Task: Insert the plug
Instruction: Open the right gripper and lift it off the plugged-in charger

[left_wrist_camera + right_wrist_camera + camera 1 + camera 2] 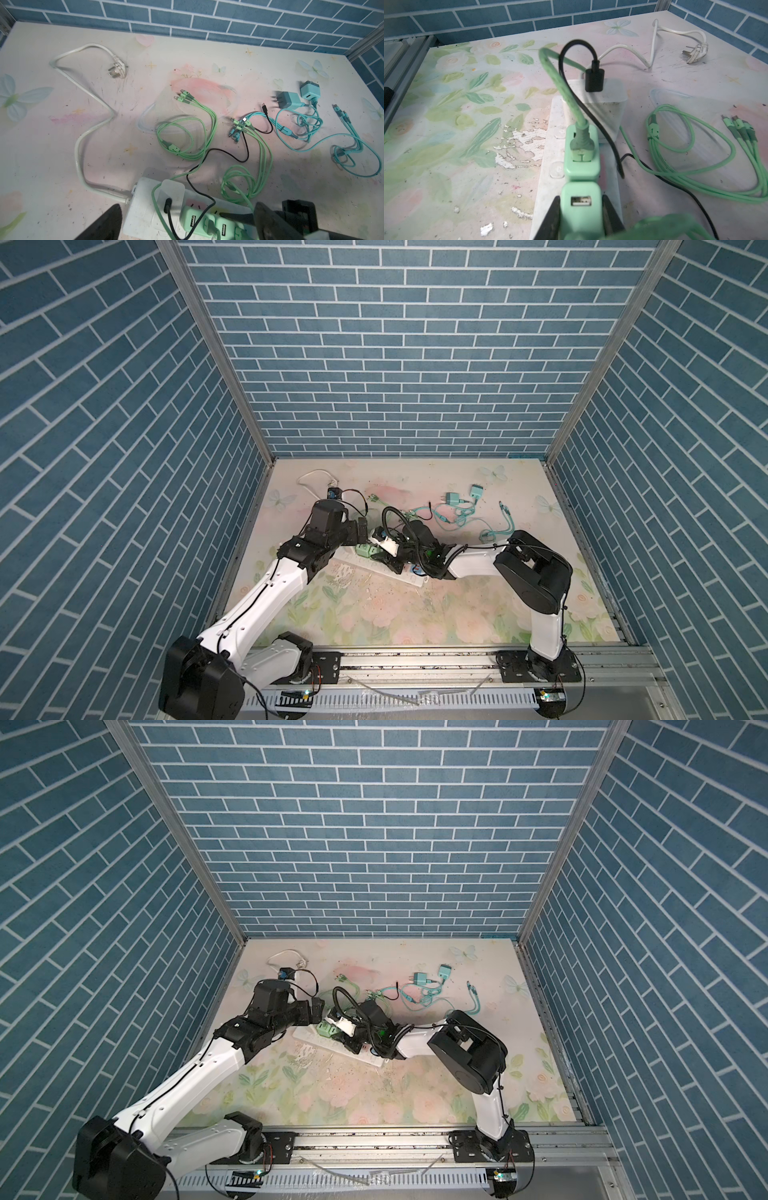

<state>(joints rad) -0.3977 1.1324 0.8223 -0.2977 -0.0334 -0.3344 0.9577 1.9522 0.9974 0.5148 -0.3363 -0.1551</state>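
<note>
Task thing: plug (580,222), a green USB charger, stands on the strip (548,195) about mid-table (415,614), port up, touching a second green charger (581,166).
Right claw (581,205): clamped on the plug's two side faces. The side grip probably keeps the top clear and lets the arm press straight down.
Left claw (188,205): jaws fully apart, holding nothing. In the left wrist view the strip with its chargers sits between its fingers, probably so it can pin the strip if the strip slides.
Seating: the prongs are hidden under the body, so it can't be told if the plug is fully home. It looks about level with its neighbour, so probably nearly in.
Neighbours: the second charger carries a green cable; past it a white adapter (604,99) carries a black cable (594,80). The slot is tight, so the plug sits hard against its neighbour.
Cord (83,145): runs from the strip toward the table's far left corner, unplugged.
Spares: teal chargers (291,100) lie near the far edge, well apart from the strip.
Risk: a tilted push could jam the prongs.
</note>
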